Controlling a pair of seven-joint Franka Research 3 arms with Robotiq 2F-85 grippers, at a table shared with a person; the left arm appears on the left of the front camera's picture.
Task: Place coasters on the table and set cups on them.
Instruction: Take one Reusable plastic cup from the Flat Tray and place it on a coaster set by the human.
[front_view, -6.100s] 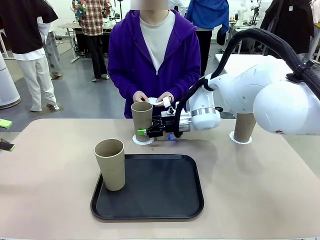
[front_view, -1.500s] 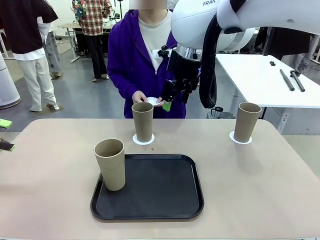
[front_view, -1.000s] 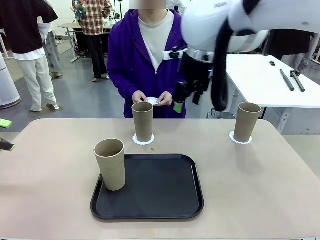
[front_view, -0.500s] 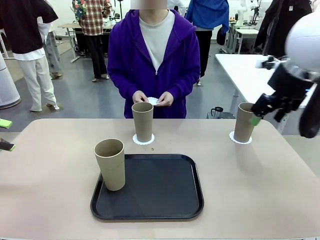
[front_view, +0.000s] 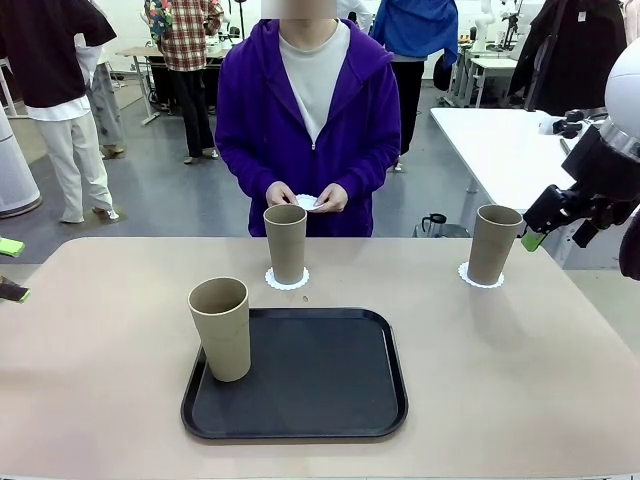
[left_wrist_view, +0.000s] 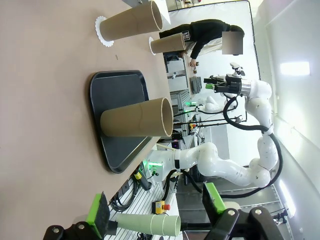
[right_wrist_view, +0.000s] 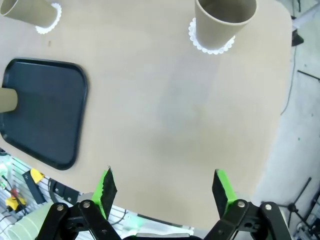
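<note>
Right gripper (right_wrist_view: 164, 190): is hanging in the air over the right end of the table (front_view: 100, 390), fingers spread wide and holding nothing; its wrist camera is looking down on the tabletop.
Left gripper (left_wrist_view: 156, 212): is sitting at the table's left edge, green pads standing apart with nothing between them; its wrist view is rolled sideways.
Right cup (front_view: 494, 245): is standing upright on the right coaster (front_view: 480, 284) near the far right corner, beside the right gripper but apart from it.
Middle cup (front_view: 286, 245): is standing upright on the middle coaster (front_view: 287, 286), at the far side just beyond the tray (front_view: 330, 400).
Tray cup (front_view: 220, 335): is standing upright at the middle of the tray's left side, mouth open and empty, with no coaster under it.
Tray: is lying flat in the middle of the table, nearer the robot's side, bare apart from the one cup.
Held coaster (front_view: 308, 202): is resting in the person's hands (front_view: 279, 193), above and just behind the middle cup's rim, not on the table.
Person (front_view: 310, 110): is standing at the far edge in a purple hooded jacket, both hands drawn together in front of the waist around the held coaster.
</note>
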